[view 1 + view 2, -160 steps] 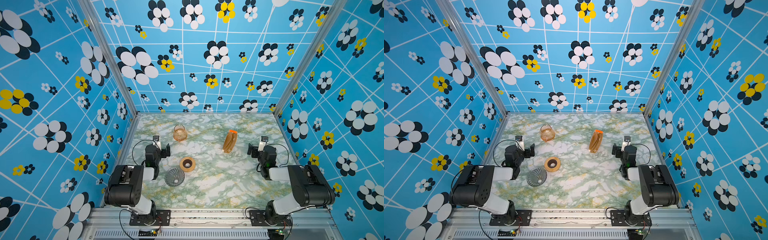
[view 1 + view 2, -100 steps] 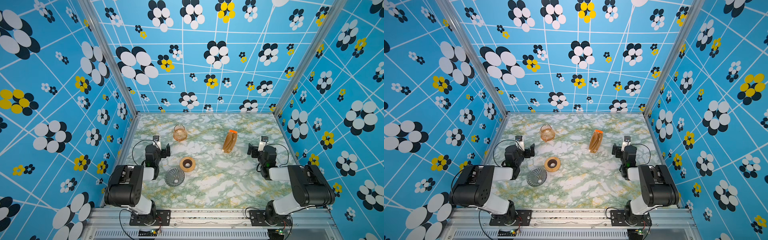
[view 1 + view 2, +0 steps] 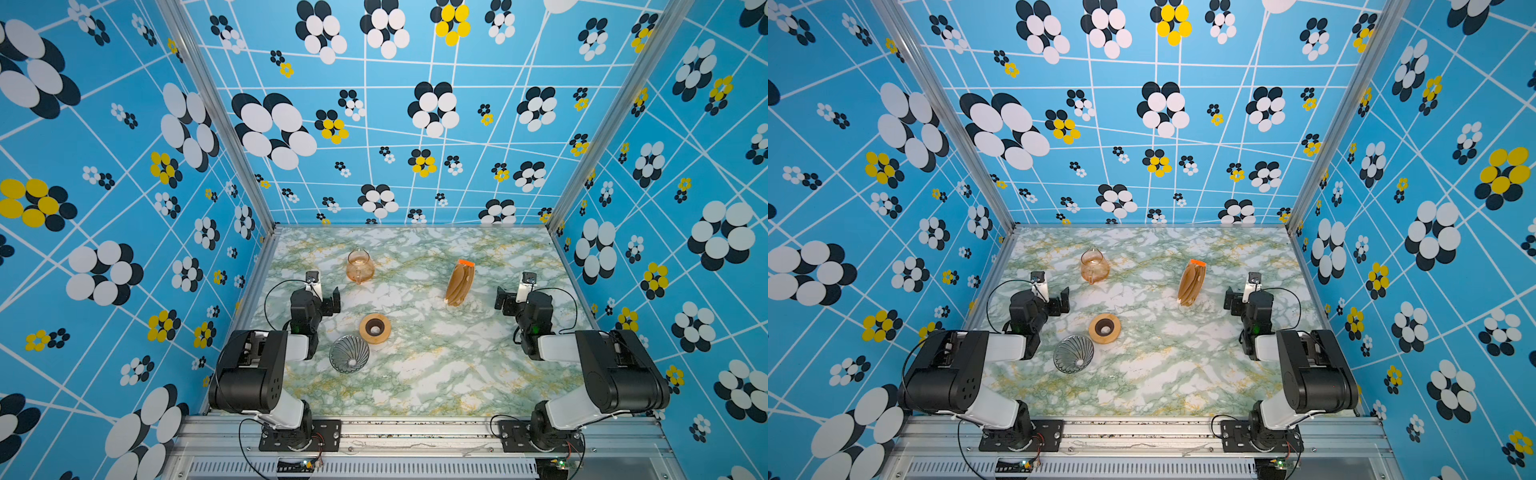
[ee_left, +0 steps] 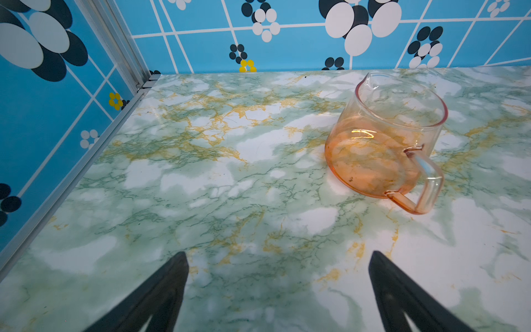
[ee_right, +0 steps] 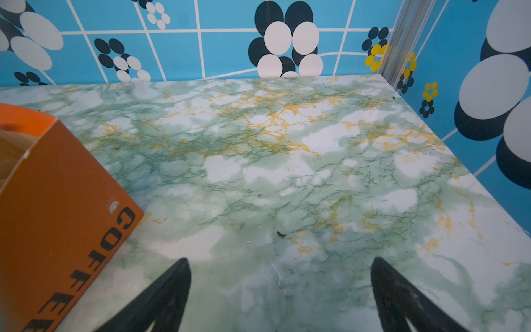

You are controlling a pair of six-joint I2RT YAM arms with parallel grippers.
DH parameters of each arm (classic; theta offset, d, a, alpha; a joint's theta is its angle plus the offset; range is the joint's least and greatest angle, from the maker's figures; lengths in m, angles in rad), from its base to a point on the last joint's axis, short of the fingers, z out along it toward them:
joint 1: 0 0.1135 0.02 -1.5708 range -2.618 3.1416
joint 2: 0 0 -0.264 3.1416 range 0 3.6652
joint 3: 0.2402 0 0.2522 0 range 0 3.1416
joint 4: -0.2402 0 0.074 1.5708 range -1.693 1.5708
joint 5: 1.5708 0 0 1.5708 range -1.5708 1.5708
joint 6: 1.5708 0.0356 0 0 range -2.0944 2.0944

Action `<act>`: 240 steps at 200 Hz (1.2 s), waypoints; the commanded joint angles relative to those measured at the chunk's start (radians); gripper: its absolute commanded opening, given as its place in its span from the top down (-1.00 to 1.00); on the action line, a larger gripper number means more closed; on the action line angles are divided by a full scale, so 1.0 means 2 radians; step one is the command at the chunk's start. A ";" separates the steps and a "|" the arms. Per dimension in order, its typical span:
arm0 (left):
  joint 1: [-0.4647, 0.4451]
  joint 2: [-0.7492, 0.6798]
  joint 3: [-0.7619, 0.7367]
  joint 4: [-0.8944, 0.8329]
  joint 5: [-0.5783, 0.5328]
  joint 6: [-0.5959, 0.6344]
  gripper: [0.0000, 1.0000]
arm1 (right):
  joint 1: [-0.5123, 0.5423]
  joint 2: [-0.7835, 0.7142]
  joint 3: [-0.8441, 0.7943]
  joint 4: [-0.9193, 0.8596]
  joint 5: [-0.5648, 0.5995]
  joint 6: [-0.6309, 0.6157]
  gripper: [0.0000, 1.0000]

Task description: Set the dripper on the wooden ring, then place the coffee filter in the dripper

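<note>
The dripper (image 3: pixel 349 354) (image 3: pixel 1073 354), a ribbed clear glass cone, lies on the marble table near the left arm. A single coffee filter is out of view; only an upright stack of brown filters (image 3: pixel 459 282) (image 3: pixel 1192 282) in an orange holder (image 5: pixel 57 201) shows. My left gripper (image 3: pixel 334 300) (image 3: pixel 1063 300) (image 4: pixel 277 255) hovers open over bare table behind the dripper, with nothing between its fingers. My right gripper (image 3: pixel 503 298) (image 3: pixel 1230 299) (image 5: pixel 280 261) is open and empty, just right of the filter stack.
An amber glass carafe (image 3: pixel 360 266) (image 3: pixel 1095 266) (image 4: pixel 385 143) stands at the back left, ahead of the left gripper. A wooden ring with a dark centre (image 3: pixel 375 328) (image 3: pixel 1104 328) lies beside the dripper. Patterned blue walls enclose the table on three sides.
</note>
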 commanded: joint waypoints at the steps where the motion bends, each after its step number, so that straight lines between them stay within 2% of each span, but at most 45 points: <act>1: 0.000 0.002 0.006 0.000 0.009 -0.005 -0.98 | 0.001 0.001 0.009 -0.001 0.007 0.003 -0.99; 77: -0.001 0.000 -0.001 0.011 0.007 -0.005 -0.98 | 0.001 0.002 0.008 0.000 0.007 0.003 -0.99; 133: -0.003 -0.005 -0.017 0.037 0.009 -0.002 -0.98 | 0.001 0.001 -0.017 0.048 0.008 0.007 -0.99; 201: -0.022 -0.046 -0.036 0.036 -0.017 0.012 -0.98 | 0.001 -0.033 -0.032 0.044 -0.006 -0.002 -0.99; 223: -0.023 -0.069 -0.021 -0.011 -0.029 0.008 -0.98 | 0.002 -0.068 -0.041 0.032 -0.006 -0.004 -0.99; 240: -0.026 -0.103 0.001 -0.084 -0.052 -0.004 -0.98 | 0.005 -0.116 -0.021 -0.056 -0.005 0.004 -0.99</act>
